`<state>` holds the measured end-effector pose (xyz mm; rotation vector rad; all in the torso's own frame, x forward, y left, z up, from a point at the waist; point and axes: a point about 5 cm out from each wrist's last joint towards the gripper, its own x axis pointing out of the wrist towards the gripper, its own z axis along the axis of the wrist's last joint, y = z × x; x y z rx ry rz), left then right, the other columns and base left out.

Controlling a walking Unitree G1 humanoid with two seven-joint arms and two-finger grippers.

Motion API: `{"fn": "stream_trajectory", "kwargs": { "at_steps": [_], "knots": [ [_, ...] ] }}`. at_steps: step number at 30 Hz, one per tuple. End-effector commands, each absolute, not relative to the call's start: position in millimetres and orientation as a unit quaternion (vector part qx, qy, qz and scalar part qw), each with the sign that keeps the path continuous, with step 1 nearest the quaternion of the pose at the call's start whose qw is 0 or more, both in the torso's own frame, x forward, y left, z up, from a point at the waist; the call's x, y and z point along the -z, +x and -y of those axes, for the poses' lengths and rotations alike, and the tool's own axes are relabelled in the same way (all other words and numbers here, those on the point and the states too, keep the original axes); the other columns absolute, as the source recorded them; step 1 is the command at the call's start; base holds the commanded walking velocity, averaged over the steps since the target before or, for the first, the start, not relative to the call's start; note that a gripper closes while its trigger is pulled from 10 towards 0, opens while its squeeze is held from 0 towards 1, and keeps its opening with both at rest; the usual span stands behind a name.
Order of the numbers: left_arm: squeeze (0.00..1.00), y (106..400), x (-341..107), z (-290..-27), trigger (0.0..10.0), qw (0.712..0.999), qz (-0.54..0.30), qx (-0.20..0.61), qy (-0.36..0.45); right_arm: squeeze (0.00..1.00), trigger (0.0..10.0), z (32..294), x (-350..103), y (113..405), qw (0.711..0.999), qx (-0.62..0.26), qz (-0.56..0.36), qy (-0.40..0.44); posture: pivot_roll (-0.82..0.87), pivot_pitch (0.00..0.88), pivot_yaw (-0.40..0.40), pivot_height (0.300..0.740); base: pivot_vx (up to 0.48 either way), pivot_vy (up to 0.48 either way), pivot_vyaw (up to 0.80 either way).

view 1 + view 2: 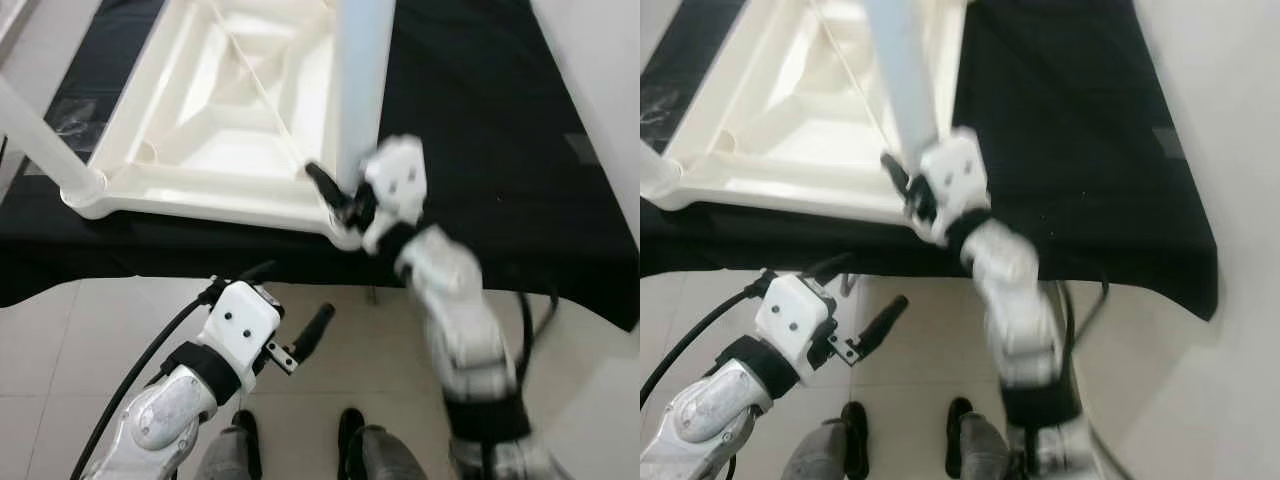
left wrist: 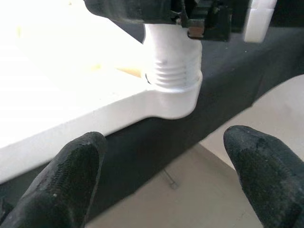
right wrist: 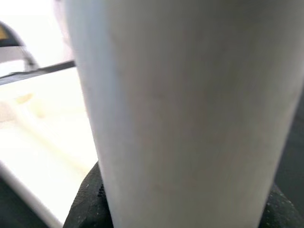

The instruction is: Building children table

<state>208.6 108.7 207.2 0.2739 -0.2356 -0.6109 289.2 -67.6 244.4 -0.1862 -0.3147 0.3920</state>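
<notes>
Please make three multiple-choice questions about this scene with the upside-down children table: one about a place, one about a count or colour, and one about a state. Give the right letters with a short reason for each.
1. Where is the right gripper?
A. At the table leg standing in the near right corner of the tabletop
B. Down beside the robot's feet
C. On the far left corner

2. What colour is the cloth under the tabletop?
A. Red
B. Black
C. Yellow

3. What is the state of the left gripper?
A. Shut on a leg
B. Shut on the cloth
C. Open and holding nothing

Answers: 1 A, the eye views show its black fingers at the base of that leg, and the right wrist view has the leg between them. 2 B, dark cloth surrounds the white tabletop. 3 C, the left wrist view shows its fingers spread apart over the floor, short of the table edge.
</notes>
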Motion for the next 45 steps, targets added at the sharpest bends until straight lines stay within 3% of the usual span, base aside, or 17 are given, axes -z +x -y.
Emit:
{"fn": "stream_trajectory", "kwargs": {
  "at_steps": [1, 8, 19, 25, 26, 30, 38, 40, 45],
  "knots": [
    [0.00, 205.9, -206.4, -106.3, 10.0, 0.936, 0.111, 0.306, 0.133, 0.00, 10.0, 74.6, -169.4, 300.2, 0.981, -0.169, -0.062, -0.075, 0.11, 0.442, -0.053, 0.740, 0.000, 0.000, 0.00],
    [0.00, 212.4, -208.8, -108.2, 10.0, 0.936, 0.118, 0.303, 0.137, 0.00, 10.0, 77.0, -193.9, 339.3, 0.991, -0.132, -0.019, -0.029, 0.10, 0.422, -0.062, 0.740, 0.000, 0.000, 0.00],
    [0.00, 211.5, -207.0, -102.8, 10.0, 0.936, 0.118, 0.304, 0.135, 0.00, 10.0, 65.9, -219.9, 342.2, 0.991, -0.121, 0.020, 0.060, 0.11, 0.414, -0.064, 0.740, 0.000, 0.000, 0.00],
    [0.00, 217.3, -209.8, -108.6, 10.0, 0.935, 0.123, 0.295, 0.152, 0.00, 10.0, 47.6, -260.3, 343.8, 0.959, -0.206, 0.121, 0.154, 0.11, 0.406, -0.058, 0.740, 0.000, 0.000, 0.00],
    [0.00, 219.7, -211.2, -110.5, 10.0, 0.935, 0.126, 0.291, 0.160, 0.00, 10.0, 46.6, -273.0, 342.0, 0.943, -0.236, 0.150, 0.180, 0.11, 0.401, -0.054, 0.740, 0.000, 0.000, 0.00],
    [0.00, 224.2, -213.4, -113.9, 10.0, 0.934, 0.131, 0.286, 0.171, 0.00, 10.0, 52.8, -290.1, 341.3, 0.924, -0.263, 0.189, 0.204, 0.10, 0.392, -0.051, 0.740, 0.000, 0.000, 0.00],
    [0.00, 235.5, -219.8, -123.0, 10.0, 0.933, 0.143, 0.266, 0.193, 0.00, 10.0, 77.1, -310.2, 342.7, 0.910, -0.280, 0.239, 0.192, 0.09, 0.369, -0.044, 0.740, 0.000, 0.000, 0.00],
    [0.00, 244.0, -230.0, -129.8, 10.0, 0.935, 0.157, 0.249, 0.198, 0.00, 10.0, 85.4, -313.6, 338.6, 0.901, -0.317, 0.262, 0.138, 0.09, 0.355, -0.041, 0.740, 0.000, 0.000, 0.00],
    [0.00, 250.3, -241.4, -135.3, 10.0, 0.937, 0.171, 0.233, 0.195, 0.00, 10.0, 95.3, -317.7, 335.7, 0.893, -0.338, 0.276, 0.114, 0.09, 0.347, -0.039, 0.740, 0.000, 0.000, 0.00]
  ]
}}
